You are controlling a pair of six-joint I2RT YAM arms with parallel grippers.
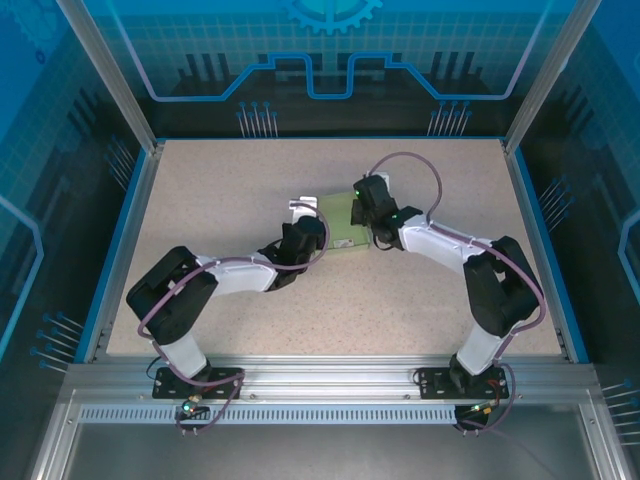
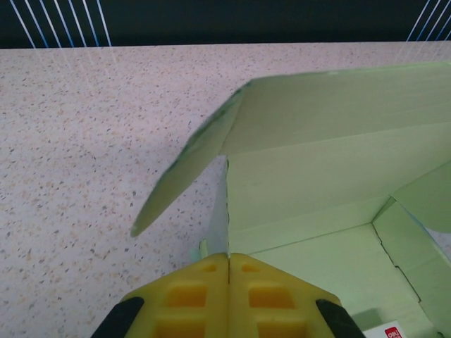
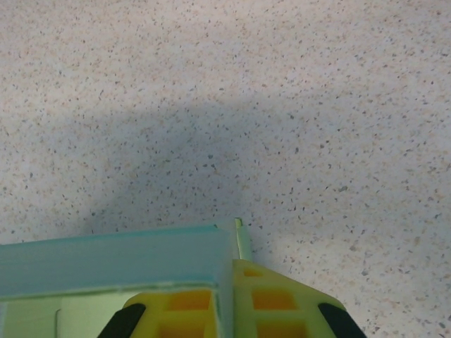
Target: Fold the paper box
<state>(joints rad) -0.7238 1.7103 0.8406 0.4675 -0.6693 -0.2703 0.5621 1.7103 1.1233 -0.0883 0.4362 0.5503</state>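
Currently, we find the paper box [image 1: 341,226] resting near the middle of the bench [image 1: 230,180], partly raised into shape and set between the two arms. The left arm [image 1: 240,272] reaches it from the left side, and the right arm [image 1: 440,243] reaches it at the right far corner. In the left wrist view, we see the left jaws pressed together on the upper edge of one upright wall of the box; the card runs edge-on into the seam between them. Beyond that wall, a side flap [image 2: 184,169] leans outward over the bench, a back panel [image 2: 331,120] stands tilted, and the inside floor [image 2: 317,260] of the box lies open to the right. In the right wrist view, we see the right jaws also pressed together, pinching a thin card wall whose edge stands just above them. A pale panel [image 3: 113,260] of the box extends to the left of that grip. Speckled bench surface, partly in shadow, lies beyond it.
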